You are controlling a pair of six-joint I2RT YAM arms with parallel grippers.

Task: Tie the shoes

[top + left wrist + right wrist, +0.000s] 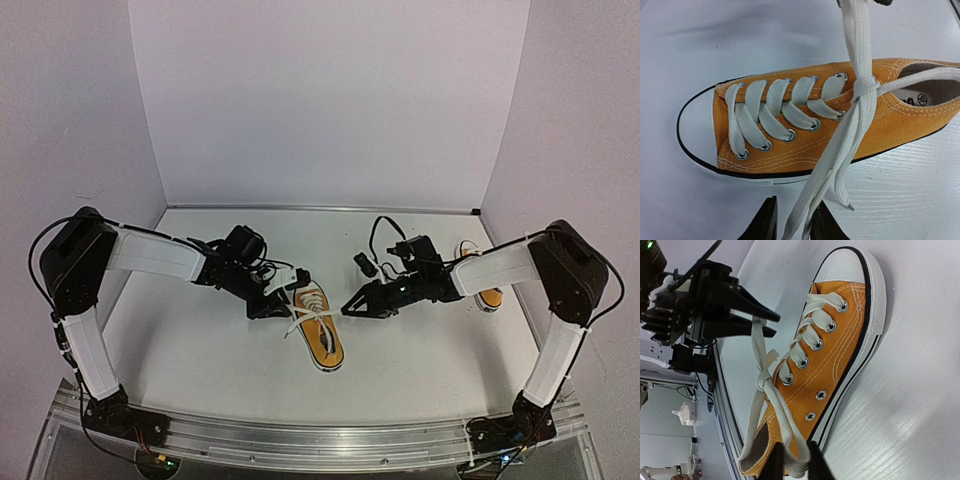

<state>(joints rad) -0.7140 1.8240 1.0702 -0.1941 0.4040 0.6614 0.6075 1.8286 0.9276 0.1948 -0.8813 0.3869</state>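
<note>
Orange shoe [890, 125], insole stamp [922, 98] unreadable; left tool [794, 217] and right tool [792, 460] each pinch its laces [856, 45].

The overhead camera sits above and behind the robot, far off, facing down and forward across the whole white worktop [200, 350] to the pale back wall [320, 100]. The left wrist camera looks down at very close range, past the left claw [794, 225], onto an orange canvas sneaker with a white toe cap [790, 120]. The right wrist camera looks low past the right claw [794, 465] along that sneaker from its heel end. All three views share the sneaker and its knotted flat white lace [862, 90].
</note>
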